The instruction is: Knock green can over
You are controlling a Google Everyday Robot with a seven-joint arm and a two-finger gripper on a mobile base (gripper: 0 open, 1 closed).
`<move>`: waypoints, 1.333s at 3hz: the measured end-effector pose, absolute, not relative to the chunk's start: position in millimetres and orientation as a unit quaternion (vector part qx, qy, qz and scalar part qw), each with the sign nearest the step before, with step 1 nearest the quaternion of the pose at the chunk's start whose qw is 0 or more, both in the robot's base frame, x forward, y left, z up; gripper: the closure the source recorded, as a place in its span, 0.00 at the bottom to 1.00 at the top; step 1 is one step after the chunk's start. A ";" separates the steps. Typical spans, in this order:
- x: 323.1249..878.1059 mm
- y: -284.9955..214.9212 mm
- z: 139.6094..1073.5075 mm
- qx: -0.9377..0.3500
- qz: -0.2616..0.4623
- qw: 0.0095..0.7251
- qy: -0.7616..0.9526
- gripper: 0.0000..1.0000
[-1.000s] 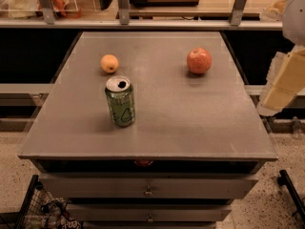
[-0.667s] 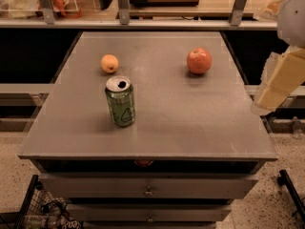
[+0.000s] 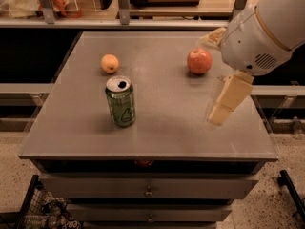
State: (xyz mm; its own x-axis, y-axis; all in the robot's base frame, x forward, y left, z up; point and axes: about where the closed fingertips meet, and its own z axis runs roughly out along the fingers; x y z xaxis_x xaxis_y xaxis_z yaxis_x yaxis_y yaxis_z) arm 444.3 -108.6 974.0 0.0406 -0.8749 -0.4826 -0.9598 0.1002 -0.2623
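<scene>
The green can [image 3: 120, 102] stands upright on the grey table [image 3: 157, 128], left of the middle. It has a silver top with a pull-tab hole and dark markings. My gripper [image 3: 220, 112] hangs from the white arm [image 3: 259, 30] at the right. Its pale fingers point down over the table's right part, well to the right of the can and apart from it.
A small orange fruit [image 3: 109, 63] lies behind the can. A red apple [image 3: 199, 61] lies at the back right, close to the arm. Drawers [image 3: 147, 191] sit under the table top. A shelf rail [image 3: 124, 23] runs behind the table.
The arm has swung in from the right edge toward the left, over the table. The gripper is now above the table's right part. The can and fruits have not moved.
</scene>
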 end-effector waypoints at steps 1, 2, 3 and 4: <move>440.5 -100.0 978.4 -0.666 0.091 0.284 0.683 0.00; 440.5 -99.9 978.4 -0.666 0.091 0.284 0.683 0.00; 461.9 -87.5 957.8 -0.674 0.108 0.294 0.669 0.00; 492.3 -71.4 929.6 -0.681 0.134 0.310 0.650 0.00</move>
State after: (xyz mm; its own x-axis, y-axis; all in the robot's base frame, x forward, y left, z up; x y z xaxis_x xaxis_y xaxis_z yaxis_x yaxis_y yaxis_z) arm 492.3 -71.4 929.6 0.1184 -0.8025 -0.5847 -0.9682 0.0374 -0.2474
